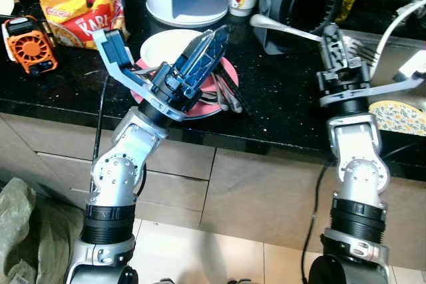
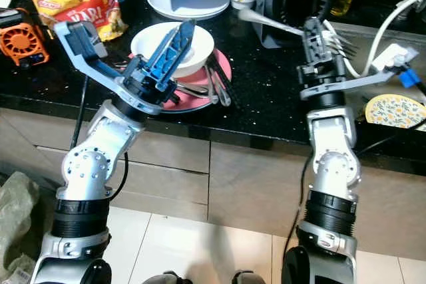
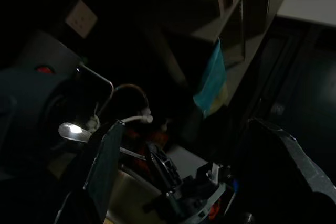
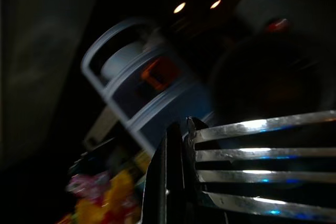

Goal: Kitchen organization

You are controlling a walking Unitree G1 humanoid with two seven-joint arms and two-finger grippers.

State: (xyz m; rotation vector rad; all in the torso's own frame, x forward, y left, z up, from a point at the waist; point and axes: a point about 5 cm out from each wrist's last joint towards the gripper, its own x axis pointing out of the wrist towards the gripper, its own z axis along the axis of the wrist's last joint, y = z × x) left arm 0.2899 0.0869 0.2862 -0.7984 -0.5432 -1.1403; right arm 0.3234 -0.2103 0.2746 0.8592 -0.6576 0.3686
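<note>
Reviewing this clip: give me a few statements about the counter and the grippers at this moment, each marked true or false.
1. The right gripper is shut on a fork. True.
2. The left gripper holds a spoon. False: it is open and holds nothing.
3. The white bowl sits on the pink plate. True.
4. The snack bag lies on the floor. False: it stands on the black counter.

An orange handheld fan [image 1: 29, 45] sits at the left edge; a yellow snack bag [image 1: 80, 4] stands upper left, a grey sack [image 1: 30, 234] lower left.
</note>
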